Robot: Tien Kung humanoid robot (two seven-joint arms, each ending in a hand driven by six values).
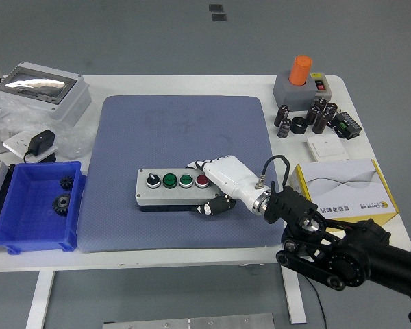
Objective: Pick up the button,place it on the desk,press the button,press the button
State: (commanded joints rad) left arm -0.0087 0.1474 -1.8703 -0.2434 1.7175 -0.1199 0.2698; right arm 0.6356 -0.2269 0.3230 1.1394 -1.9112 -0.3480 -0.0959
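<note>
Right robot hand [216,185] clasps the button box [172,188] end, palm down.

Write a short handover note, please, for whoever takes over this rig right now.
Right robot hand: shut on the button box, fingers over its far right end, thumb under the near edge.
Left robot hand: not in view.
The button box sits on the blue mat, about mid-mat, showing a black knob, two green buttons and a red one.
Done: box gripped. Whether it is fully set down cannot be told.
Left: release, then press the button twice.
</note>
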